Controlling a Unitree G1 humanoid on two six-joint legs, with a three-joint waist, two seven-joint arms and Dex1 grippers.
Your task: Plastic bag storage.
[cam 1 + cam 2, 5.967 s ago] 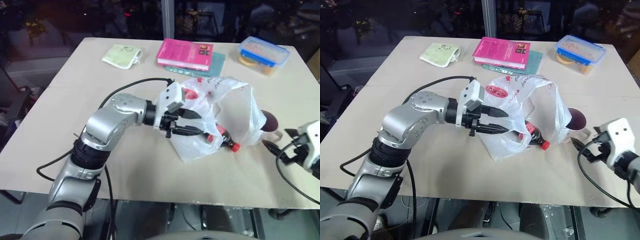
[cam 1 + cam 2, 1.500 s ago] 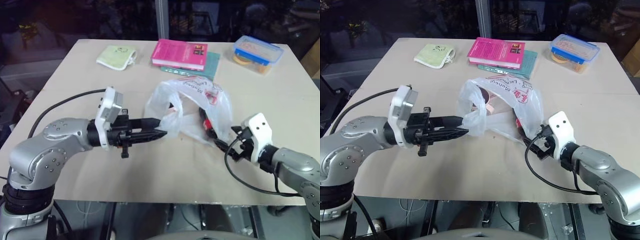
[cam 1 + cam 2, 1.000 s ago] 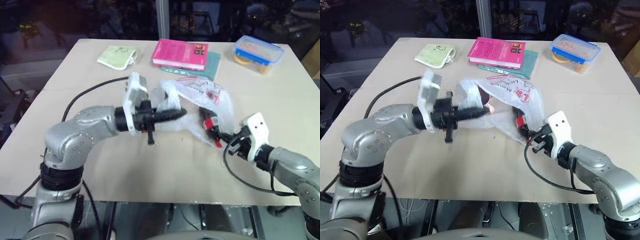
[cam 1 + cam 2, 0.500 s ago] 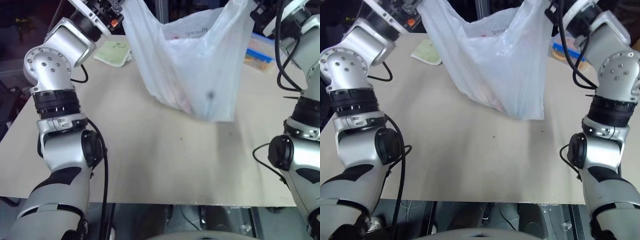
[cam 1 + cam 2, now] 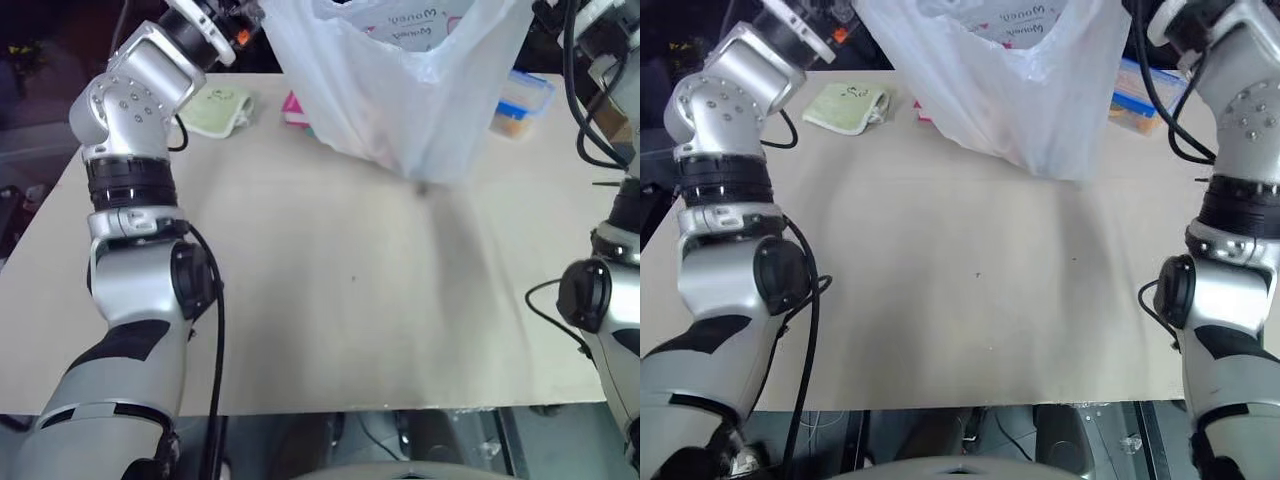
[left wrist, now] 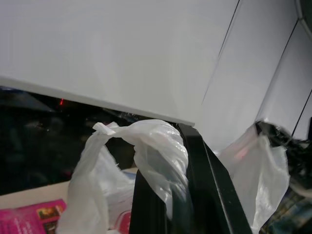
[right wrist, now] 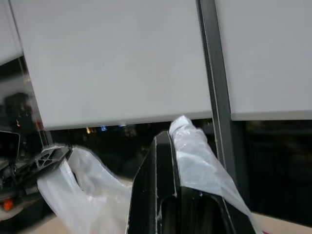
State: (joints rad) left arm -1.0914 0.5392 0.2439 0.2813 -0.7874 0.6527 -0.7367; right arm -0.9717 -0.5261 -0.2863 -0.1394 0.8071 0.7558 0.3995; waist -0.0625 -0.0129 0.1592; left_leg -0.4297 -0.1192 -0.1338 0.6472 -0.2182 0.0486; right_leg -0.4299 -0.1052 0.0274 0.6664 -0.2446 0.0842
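The near half of the pale beige tabletop (image 5: 330,330) lies bare. Farther back, the large thin translucent-white plastic bag with red print (image 5: 400,90) hangs in the air between the two arms, its sagging bottom just above the table at centre-right, apparently off the surface. Something dark shows faintly through the film low down, so the bag seems loaded.

In the left wrist view the left gripper (image 6: 183,195) is clenched on one twisted loop handle, which wraps over and between its black fingers. In the right wrist view the right gripper (image 7: 163,195) is clamped on the other handle, the film draped down over its right side. The two handles are held apart, so the mouth stays spread.

The step in hand looks like lifting the filled bag by its handles. To do it well, both grips should stay firmly closed, since thin film slides easily out of narrow fingers. The hands should rise level with each other, so the load does not swing to one side or tip towards the mouth. Moving slowly would limit the pendulum sway of the weight below.

Behind the bag, on the far side, lie a pale green folded cloth (image 5: 222,108) at left, a pink book (image 5: 297,108) partly hidden, and a clear lidded box with blue rim (image 5: 520,100) at right. The bag's bottom should clear these.
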